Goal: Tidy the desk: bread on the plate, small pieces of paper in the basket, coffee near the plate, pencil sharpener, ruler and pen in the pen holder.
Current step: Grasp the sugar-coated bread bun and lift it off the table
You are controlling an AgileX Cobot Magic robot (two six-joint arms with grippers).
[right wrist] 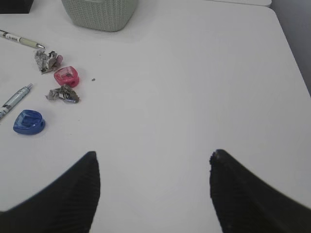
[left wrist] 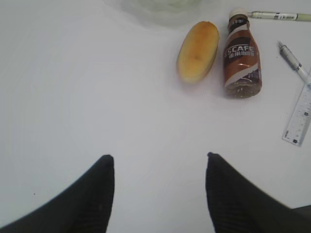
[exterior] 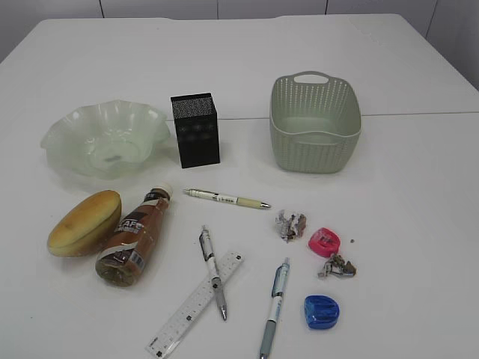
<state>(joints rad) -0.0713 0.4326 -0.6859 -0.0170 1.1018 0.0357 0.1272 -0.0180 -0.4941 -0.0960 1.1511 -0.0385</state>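
Bread (exterior: 84, 222) beside coffee (exterior: 135, 238), just below plate (exterior: 105, 140).

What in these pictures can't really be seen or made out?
- Exterior view: neither claw shows; both lie outside the frame.
- Exterior view: the inside of the pen holder and the floor of the basket are hidden by their own walls.
- Left wrist view: the plate is cut off by the top edge and blurred.
- Exterior view: the ruler markings are too small to read.
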